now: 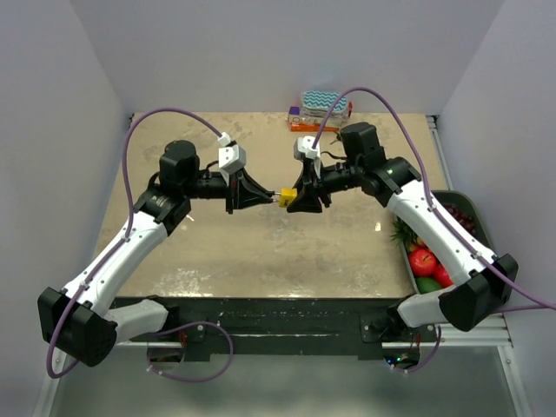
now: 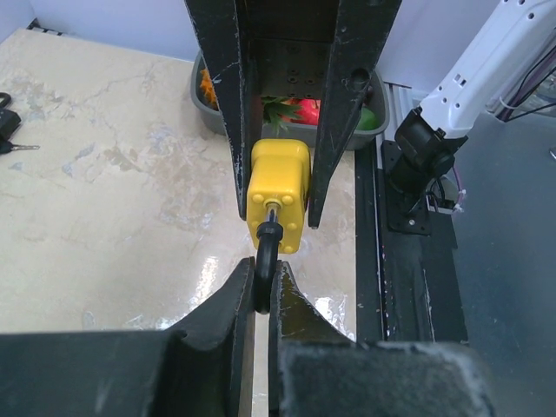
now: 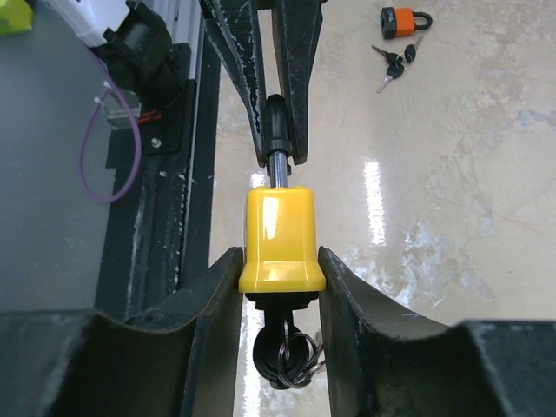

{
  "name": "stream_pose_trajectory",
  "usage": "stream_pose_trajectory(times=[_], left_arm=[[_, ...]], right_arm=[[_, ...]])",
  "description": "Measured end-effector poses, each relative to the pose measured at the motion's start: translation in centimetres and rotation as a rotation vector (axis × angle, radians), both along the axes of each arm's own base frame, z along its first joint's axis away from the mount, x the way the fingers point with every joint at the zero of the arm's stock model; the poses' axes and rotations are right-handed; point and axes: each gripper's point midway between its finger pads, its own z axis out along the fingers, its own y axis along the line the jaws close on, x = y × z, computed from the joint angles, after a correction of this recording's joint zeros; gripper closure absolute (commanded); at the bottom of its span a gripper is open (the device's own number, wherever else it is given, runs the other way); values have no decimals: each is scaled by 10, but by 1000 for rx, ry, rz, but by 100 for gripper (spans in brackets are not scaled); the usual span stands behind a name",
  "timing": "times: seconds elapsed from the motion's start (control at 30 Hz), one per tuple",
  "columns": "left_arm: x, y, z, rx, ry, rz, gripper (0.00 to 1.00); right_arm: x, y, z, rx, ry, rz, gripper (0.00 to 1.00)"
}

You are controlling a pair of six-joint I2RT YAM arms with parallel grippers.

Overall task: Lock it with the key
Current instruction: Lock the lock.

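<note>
A yellow padlock [image 1: 286, 196] hangs in the air over the middle of the table, held between both grippers. My left gripper [image 2: 262, 287] is shut on its black shackle [image 2: 263, 274]. My right gripper [image 3: 280, 269] is shut on the padlock's yellow body [image 3: 280, 239], one finger on each side. A black-headed key [image 3: 282, 347] with a ring of spare keys sticks out of the body's bottom end, between my right fingers. In the left wrist view the padlock body [image 2: 278, 195] sits between the right gripper's two fingers [image 2: 230, 104].
An orange padlock [image 3: 405, 19] with loose keys [image 3: 391, 65] lies on the table beyond the left arm. A grey bin of fruit [image 1: 460, 204] stands at the table's right edge. Small boxes [image 1: 326, 102] stand at the back.
</note>
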Motion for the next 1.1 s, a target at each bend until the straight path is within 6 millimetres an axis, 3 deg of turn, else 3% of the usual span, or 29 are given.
stream_pose_trajectory(times=[0.07, 0.27, 0.47, 0.63, 0.93, 1.1], left_arm=[[0, 0, 0, 0, 3, 0, 100], [-2, -4, -1, 3, 1, -3, 98], [-2, -3, -8, 40, -29, 3, 70], [-1, 8, -17, 113, -72, 2, 56], [-7, 16, -21, 159, -131, -9, 55], [-5, 15, -16, 144, -142, -4, 60]], right_arm=[[1, 0, 0, -2, -5, -1, 100], [-1, 0, -2, -8, -2, 2, 100], [-2, -2, -7, -24, 8, -1, 100], [-4, -3, -16, -46, 13, -7, 100], [-6, -5, -13, -43, -1, -11, 100], [-5, -5, -12, -39, -3, -12, 100]])
